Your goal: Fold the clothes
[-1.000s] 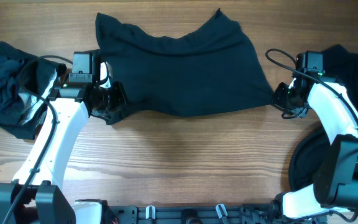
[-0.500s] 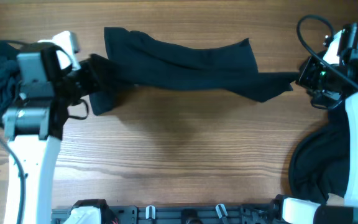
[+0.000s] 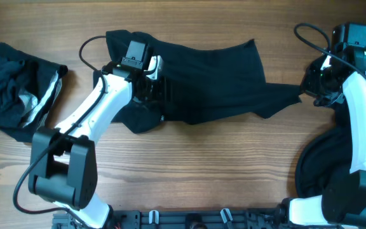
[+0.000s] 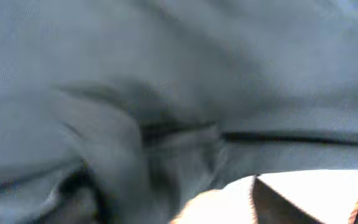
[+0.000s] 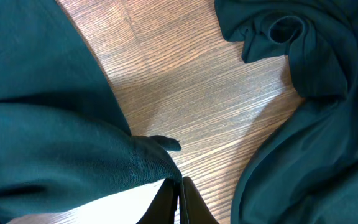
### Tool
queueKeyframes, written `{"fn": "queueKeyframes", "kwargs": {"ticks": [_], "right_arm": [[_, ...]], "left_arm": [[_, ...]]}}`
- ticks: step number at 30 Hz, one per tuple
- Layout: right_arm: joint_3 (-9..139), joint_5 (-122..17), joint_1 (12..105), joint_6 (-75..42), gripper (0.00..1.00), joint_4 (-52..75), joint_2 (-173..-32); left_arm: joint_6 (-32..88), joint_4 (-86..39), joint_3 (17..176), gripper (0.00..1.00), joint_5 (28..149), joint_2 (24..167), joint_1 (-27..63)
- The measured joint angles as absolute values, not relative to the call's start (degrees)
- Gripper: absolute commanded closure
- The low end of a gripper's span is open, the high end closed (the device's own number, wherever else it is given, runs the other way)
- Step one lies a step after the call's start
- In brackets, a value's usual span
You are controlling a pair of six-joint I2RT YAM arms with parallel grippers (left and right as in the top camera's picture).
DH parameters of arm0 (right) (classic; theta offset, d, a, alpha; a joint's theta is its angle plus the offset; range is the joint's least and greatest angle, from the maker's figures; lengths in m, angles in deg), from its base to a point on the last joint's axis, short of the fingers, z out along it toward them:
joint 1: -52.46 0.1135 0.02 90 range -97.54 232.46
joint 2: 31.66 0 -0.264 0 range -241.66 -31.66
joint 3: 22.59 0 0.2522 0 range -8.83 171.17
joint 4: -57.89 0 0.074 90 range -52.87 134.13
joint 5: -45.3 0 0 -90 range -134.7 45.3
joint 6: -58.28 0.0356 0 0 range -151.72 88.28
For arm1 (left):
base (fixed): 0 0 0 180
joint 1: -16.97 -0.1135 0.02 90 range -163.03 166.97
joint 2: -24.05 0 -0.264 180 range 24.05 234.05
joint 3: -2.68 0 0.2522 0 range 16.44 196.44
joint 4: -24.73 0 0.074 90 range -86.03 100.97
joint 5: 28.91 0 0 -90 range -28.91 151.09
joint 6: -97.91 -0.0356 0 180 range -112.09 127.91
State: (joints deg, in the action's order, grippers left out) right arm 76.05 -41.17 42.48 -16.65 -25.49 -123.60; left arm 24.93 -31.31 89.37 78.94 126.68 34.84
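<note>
Cloth first: a dark teal-black garment lies spread across the far half of the wooden counter, and its right corner tapers out to the right hand. The right wrist view shows what the overhead does not: that hand's fingers are pressed together on the corner's edge. The left hand sits over the garment's bunched left end. Its wrist view is blurred and filled with dark fabric, so I cannot tell its grip. A crumpled dark pile of clothes lies at the counter's left edge, and another dark heap at the right.
</note>
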Motion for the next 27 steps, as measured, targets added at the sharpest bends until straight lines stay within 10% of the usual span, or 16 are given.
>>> {"fn": "queueKeyframes", "kwargs": {"ticks": [10,12,14,22,27], "right_arm": [[76.1,-41.1,42.5,-16.7,0.96,-25.5,-123.6],[76.1,-41.1,42.5,-16.7,0.96,-25.5,-123.6],[76.1,-41.1,42.5,-16.7,0.96,-25.4,-123.6],[76.1,-41.0,42.5,-16.7,0.96,-25.5,-123.6],[76.1,-41.0,42.5,-16.7,0.96,-25.5,-123.6]], "left_arm": [[24.9,-42.0,87.6,0.04,75.5,125.5,30.6],[24.9,-41.5,86.2,0.15,75.4,125.5,30.6],[24.7,-39.6,83.7,0.48,75.2,125.5,30.6],[24.7,-27.1,77.2,0.40,75.4,125.4,30.6],[24.7,-21.8,75.3,0.92,75.7,125.4,30.6]]}}
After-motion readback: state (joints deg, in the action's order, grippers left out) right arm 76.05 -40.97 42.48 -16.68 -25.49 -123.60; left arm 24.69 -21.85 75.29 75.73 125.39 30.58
